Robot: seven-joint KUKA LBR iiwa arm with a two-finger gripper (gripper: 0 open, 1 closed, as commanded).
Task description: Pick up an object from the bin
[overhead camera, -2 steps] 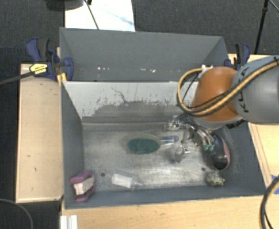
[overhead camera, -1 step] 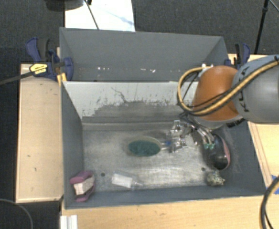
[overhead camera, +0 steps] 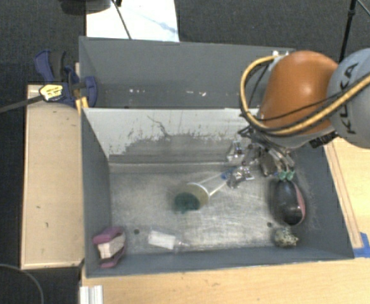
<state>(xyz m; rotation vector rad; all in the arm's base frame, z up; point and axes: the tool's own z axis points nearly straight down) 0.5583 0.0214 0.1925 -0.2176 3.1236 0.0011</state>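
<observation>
In the camera view, the arm reaches into the grey bin point(overhead camera: 140, 138) from the right, and its wrist carries a round orange cover point(overhead camera: 297, 87) with yellow and black cables point(overhead camera: 253, 84) looping around it. Below this cover the end effector point(overhead camera: 239, 171) hangs low over the right half of the bin floor, near the back wall. It is a cluster of small metal parts, and I cannot tell if it is released or clenched. Directly at its tip begins the thin clear stem of a pale stemmed thing point(overhead camera: 199, 194), which lies tilted toward the middle of the floor and ends in a wider pale head with a dark green blob on it. The stem touches the end effector or is just beside it; a real grasp I cannot confirm. To the right of the end effector, close under the wrist, lies a dark oval thing point(overhead camera: 287, 202) with a reddish edge. Near the front right corner sits a small mottled lump point(overhead camera: 285, 237). Well apart, along the front wall, lie a small clear piece point(overhead camera: 161, 239) and, in the front left corner, a pink and purple thing point(overhead camera: 109, 243).
</observation>
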